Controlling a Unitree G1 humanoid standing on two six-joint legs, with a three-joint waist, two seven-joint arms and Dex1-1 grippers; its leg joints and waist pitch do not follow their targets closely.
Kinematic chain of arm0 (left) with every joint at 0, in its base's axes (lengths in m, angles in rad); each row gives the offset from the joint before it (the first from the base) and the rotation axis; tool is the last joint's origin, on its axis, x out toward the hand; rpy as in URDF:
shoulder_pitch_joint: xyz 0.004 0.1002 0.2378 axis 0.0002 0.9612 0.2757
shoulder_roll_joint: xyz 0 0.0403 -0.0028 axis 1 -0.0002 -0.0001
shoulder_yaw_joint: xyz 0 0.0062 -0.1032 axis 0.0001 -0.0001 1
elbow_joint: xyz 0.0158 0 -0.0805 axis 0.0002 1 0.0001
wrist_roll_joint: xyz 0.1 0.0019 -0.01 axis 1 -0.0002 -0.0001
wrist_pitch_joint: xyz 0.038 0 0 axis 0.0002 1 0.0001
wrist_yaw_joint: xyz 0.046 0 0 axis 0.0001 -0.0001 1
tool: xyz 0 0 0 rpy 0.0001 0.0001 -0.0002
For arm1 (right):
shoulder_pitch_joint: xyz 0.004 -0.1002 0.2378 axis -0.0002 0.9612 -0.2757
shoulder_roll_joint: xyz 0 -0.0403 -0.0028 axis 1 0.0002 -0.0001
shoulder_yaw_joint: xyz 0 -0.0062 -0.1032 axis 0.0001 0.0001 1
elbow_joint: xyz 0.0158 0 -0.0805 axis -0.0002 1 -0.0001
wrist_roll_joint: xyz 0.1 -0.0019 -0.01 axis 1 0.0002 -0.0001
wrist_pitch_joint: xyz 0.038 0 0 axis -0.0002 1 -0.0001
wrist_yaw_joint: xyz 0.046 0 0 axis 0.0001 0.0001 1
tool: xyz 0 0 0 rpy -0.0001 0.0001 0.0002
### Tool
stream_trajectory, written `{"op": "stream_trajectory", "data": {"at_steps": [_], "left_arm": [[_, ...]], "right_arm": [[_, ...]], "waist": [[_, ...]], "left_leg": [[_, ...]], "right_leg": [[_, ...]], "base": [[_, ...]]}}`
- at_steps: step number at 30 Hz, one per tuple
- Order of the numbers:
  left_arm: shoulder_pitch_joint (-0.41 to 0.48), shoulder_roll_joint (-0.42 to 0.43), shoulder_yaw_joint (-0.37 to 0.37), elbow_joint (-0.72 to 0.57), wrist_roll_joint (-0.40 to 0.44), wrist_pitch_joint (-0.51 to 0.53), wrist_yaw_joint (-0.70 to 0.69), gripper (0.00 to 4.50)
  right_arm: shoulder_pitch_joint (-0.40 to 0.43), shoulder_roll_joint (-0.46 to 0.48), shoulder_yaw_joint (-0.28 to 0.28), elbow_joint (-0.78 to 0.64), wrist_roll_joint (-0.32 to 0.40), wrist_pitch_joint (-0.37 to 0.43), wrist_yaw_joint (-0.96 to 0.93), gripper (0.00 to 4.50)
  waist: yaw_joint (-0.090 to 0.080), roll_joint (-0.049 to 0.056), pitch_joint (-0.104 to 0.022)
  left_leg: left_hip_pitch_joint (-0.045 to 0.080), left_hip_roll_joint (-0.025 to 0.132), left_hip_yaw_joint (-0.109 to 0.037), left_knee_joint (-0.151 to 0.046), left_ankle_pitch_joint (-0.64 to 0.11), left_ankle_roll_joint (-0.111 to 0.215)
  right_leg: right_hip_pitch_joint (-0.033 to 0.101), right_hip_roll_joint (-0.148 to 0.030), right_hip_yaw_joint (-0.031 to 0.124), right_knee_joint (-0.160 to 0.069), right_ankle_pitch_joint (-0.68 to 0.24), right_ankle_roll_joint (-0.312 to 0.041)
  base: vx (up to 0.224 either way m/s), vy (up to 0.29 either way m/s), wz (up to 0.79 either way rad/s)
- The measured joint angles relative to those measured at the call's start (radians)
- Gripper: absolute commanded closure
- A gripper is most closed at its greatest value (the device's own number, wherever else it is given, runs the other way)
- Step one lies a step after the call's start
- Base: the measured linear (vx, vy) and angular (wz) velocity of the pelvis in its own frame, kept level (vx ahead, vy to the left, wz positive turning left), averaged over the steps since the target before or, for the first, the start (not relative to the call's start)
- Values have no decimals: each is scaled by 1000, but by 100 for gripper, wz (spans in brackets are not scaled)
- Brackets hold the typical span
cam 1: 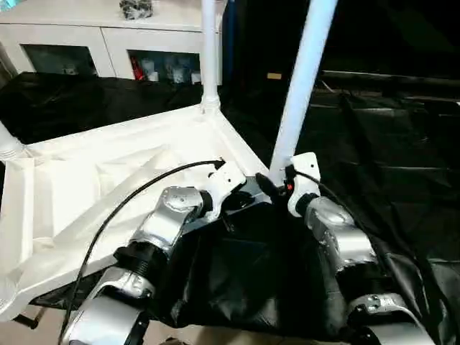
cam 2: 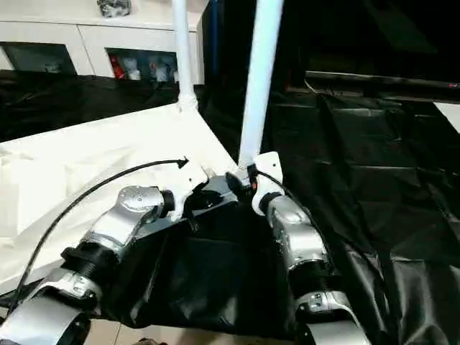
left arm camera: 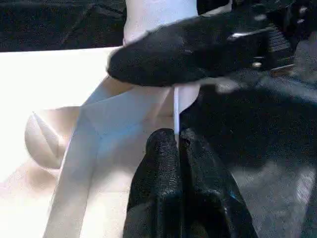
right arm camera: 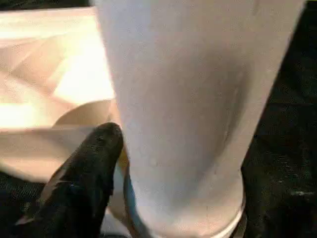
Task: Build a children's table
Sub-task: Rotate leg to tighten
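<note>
The children's table lies upside down on black sheeting, its white ribbed top (cam 1: 108,180) spreading to the left. One white leg (cam 1: 208,50) stands upright in the far corner socket. A second leg (cam 1: 302,79) rises from the near right corner, leaning slightly right. My right gripper (cam 1: 277,183) sits at this leg's foot, and the leg (right arm camera: 188,99) stands close in front of its wrist camera. My left gripper (left arm camera: 177,141) is shut, pinching the thin rim of the top just beside that corner. At the left edge a third leg's foot (cam 1: 8,147) shows.
Black sheeting (cam 1: 388,144) covers the ground to the right and behind the table. A white cabinet (cam 1: 86,43) with glass doors stands along the back. A black cable (cam 1: 129,198) loops over my left forearm.
</note>
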Motion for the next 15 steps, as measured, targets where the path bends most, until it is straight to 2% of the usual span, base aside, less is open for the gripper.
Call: {"op": "stream_trajectory", "data": {"at_steps": [2,7,14,15], "left_arm": [[19,25,-1,-21,-6,-19,-42,450],[49,68,-3,-63,-34,-28,-144,450],[76,128,-17,-109,-73,-38,-287,450],[79,132,-18,-113,-74,-38,-299,450]], "right_arm": [[8,-29,32,-10,-1,-7,75,70],[38,-62,56,-48,11,-18,200,70],[99,-173,115,-154,59,-4,458,70],[105,-176,116,-159,61,-3,473,84]], "waist": [[0,0,0],[6,1,1],[27,0,1],[29,0,1]], "left_leg": [[0,0,0,-1,0,0],[0,0,0,-1,0,0],[-1,1,0,-1,0,0],[0,1,0,-1,0,0]], "right_leg": [[0,0,0,0,0,0],[0,0,-1,0,0,0],[0,0,-1,0,0,0],[0,0,-1,0,0,0]], "base": [[0,0,0],[0,0,0],[0,0,0],[0,0,0]]}}
